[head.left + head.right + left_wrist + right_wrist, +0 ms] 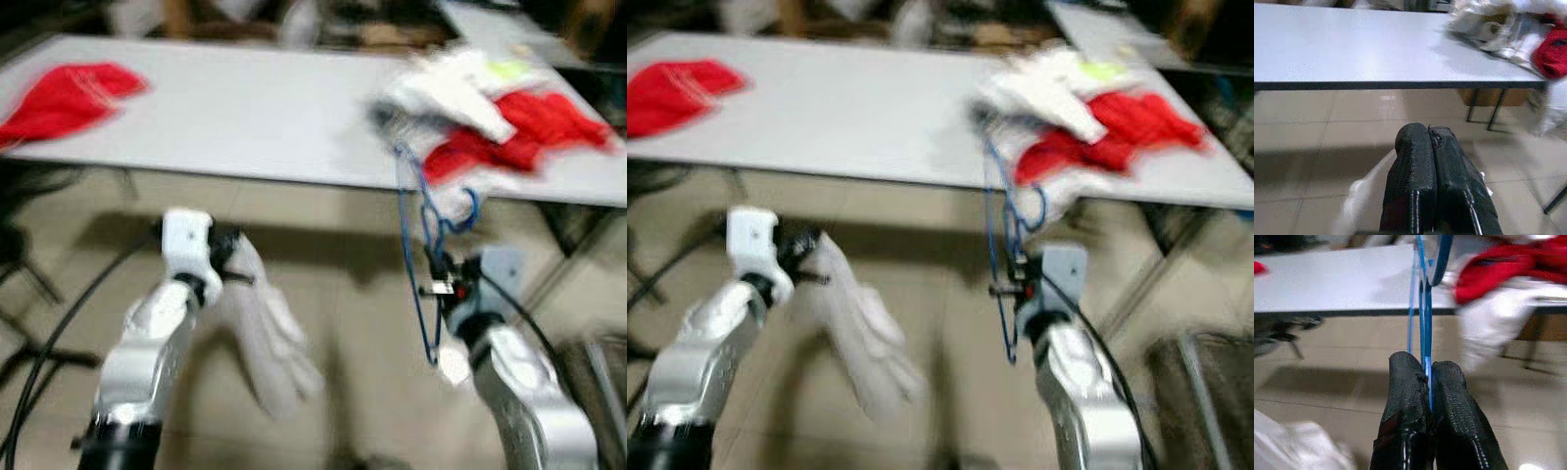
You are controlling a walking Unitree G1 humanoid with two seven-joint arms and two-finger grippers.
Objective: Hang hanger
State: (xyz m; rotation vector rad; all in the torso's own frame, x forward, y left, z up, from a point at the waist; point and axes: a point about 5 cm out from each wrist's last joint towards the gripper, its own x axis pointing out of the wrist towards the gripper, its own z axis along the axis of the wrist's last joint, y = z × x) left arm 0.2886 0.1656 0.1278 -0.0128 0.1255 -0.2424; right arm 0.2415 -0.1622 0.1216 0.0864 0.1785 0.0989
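Note:
A blue wire hanger [419,257] hangs upright in front of the table edge, its hook near the clothes pile. My right gripper [441,282] is shut on its middle; the right wrist view shows the blue wire [1423,308] pinched between the black fingers [1405,396]. My left gripper [231,257] is shut on a white garment [272,345] that droops below it toward the floor. Along the left wrist's pressed-together fingers [1415,166], a fold of the white cloth [1361,196] shows underneath. The head views are blurred.
A long white table [245,117] stands ahead. A red cloth [64,98] lies at its left end, and a pile of red and white clothes [490,122] at its right end. Tiled floor lies below, with a black cable [49,343] at my left.

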